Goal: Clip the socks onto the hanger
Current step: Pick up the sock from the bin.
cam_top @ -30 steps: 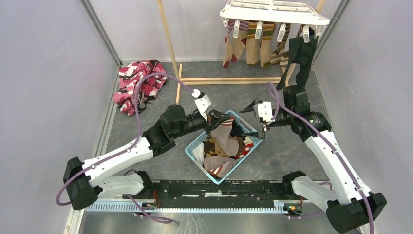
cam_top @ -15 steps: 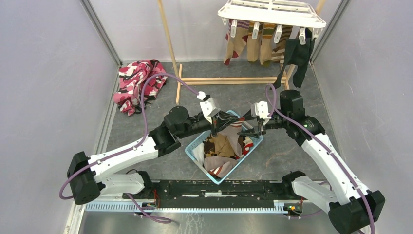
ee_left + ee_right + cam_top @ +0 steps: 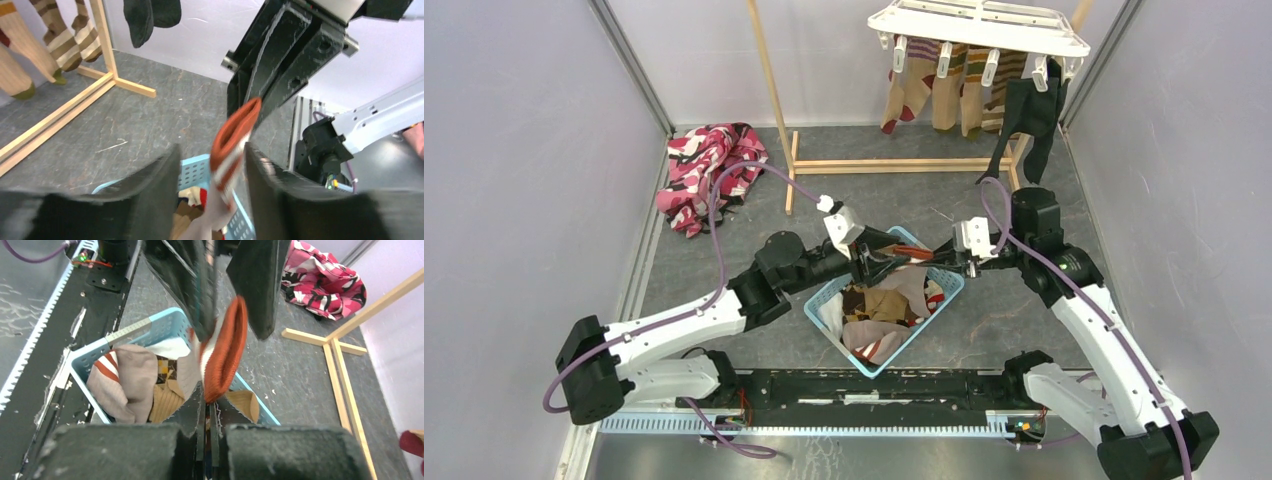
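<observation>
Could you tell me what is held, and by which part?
The right gripper pinches a sock at its red cuff; the left gripper is open beside it.

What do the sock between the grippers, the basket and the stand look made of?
The sock: soft knit fabric, matte, finely ribbed red-orange cuff with white stripes. The basket: light blue plastic, perforated mesh walls, slight sheen. The stand: pale bare wood, apparently unvarnished.
</observation>
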Controlling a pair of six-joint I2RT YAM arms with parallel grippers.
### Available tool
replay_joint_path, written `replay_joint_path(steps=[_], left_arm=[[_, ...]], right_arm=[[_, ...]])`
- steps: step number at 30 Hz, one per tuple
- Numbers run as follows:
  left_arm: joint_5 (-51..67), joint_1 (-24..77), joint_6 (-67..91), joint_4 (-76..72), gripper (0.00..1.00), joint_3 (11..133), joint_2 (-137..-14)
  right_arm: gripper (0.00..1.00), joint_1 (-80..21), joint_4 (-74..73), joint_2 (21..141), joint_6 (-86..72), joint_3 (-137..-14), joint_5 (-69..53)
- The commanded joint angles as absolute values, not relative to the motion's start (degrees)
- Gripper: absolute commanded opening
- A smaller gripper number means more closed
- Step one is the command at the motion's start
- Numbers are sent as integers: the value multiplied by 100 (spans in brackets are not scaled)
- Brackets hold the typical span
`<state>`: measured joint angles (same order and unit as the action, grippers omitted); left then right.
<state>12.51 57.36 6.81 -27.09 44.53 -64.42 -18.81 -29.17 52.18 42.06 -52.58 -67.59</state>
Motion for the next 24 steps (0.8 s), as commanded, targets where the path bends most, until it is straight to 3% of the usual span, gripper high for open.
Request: replay_joint_path(steps=[1, 5, 7, 13, 17, 24], left_arm=[[1120, 5745, 655, -3113, 66, 4013, -5672], [1340, 5744, -82, -3258, 98, 3191, -4774], [1478, 5748, -385, -3436, 100, 2755, -4330], [2025, 5749, -473, -3638, 99, 2361, -4138], [2330, 5748, -174, -4068, 81, 2558, -4819], [2453, 5753, 378, -4671, 69, 3083, -6002]], right_arm=[[0, -1690, -3549, 5011, 5273, -5225, -6789], [0, -1622, -4049, 4940, 6032, -5205, -6695], [0, -1598, -4236, 4948, 6317, -5203, -6802], [0, -1575, -4822, 5048, 7245, -5255, -7037], [0, -1568, -4992, 5039, 7527, -5234, -7056], [0, -1573, -5045, 4968, 7660, -5168, -7071]])
